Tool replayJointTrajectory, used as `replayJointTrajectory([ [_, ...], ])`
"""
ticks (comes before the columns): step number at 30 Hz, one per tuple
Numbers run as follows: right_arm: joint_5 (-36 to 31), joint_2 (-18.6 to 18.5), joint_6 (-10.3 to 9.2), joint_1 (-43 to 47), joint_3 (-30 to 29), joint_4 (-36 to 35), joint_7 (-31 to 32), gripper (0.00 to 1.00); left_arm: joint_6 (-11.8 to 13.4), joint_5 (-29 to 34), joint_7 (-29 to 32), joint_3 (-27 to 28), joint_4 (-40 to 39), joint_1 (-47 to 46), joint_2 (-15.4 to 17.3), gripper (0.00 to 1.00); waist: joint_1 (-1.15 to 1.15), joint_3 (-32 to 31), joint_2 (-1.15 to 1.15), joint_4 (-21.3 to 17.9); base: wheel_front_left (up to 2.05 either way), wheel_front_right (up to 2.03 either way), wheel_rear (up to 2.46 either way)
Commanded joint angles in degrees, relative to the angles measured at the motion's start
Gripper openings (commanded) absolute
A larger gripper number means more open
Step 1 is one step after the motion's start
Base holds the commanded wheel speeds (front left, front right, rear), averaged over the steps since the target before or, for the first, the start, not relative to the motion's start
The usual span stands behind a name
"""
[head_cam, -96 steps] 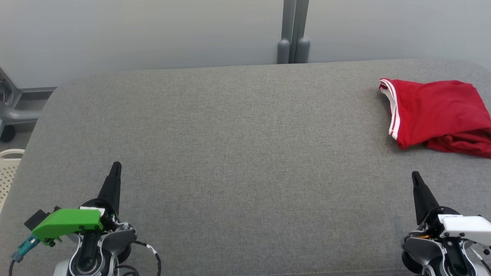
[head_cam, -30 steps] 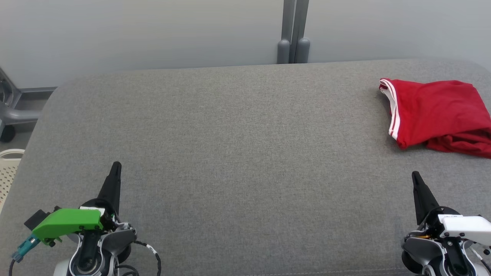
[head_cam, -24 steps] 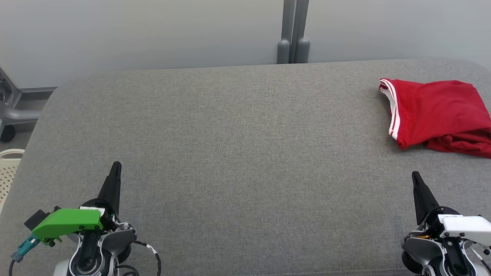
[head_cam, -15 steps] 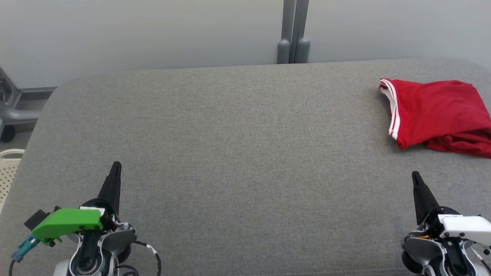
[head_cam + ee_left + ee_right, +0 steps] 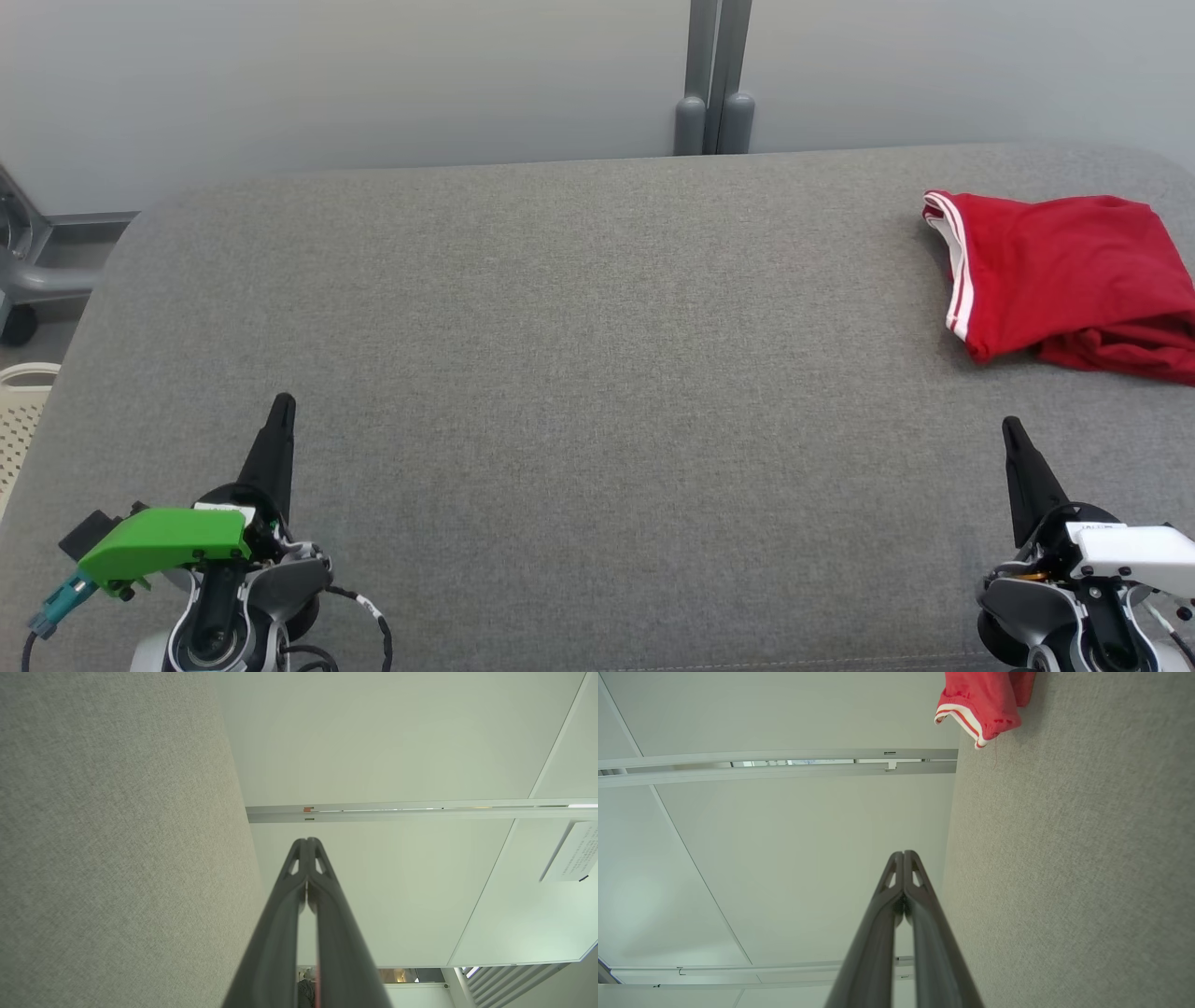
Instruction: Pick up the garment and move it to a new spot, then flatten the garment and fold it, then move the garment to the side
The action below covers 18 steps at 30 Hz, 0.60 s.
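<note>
resting low, both tools (image 5: 281,403) (image 5: 1011,427) closed, pointing forward.

no legible text (wall notice (image 5: 571,851) print too small)

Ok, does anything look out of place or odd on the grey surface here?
Only the red garment: it lies bunched at the far right of the grey surface, its lower edge rumpled. Nothing looks spilled or damaged. The left gripper and right gripper sit shut near the front edge, apart from it.
</note>
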Motion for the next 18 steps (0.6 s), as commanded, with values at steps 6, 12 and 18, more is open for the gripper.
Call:
replayJointTrajectory([
  [6, 0.25, -0.24, 0.02, 0.47, -0.09, -0.22, 0.04, 0.0, -0.32, 0.03, 0.12, 0.09, -0.18, -0.8, 0.02, 0.0, 0.0, 0.0, 0.0, 0.0, 0.0, 0.0, 0.0],
  [12, 0.25, -0.24, 0.02, 0.47, -0.09, -0.22, 0.04, 0.0, -0.32, 0.03, 0.11, 0.09, -0.18, -0.79, 0.02, 0.0, 0.0, 0.0, 0.0, 0.0, 0.0, 0.0, 0.0],
  [18, 0.25, -0.24, 0.02, 0.47, -0.09, -0.22, 0.04, 0.0, -0.32, 0.03, 0.11, 0.09, -0.18, -0.79, 0.02, 0.0, 0.0, 0.0, 0.0, 0.0, 0.0, 0.0, 0.0],
])
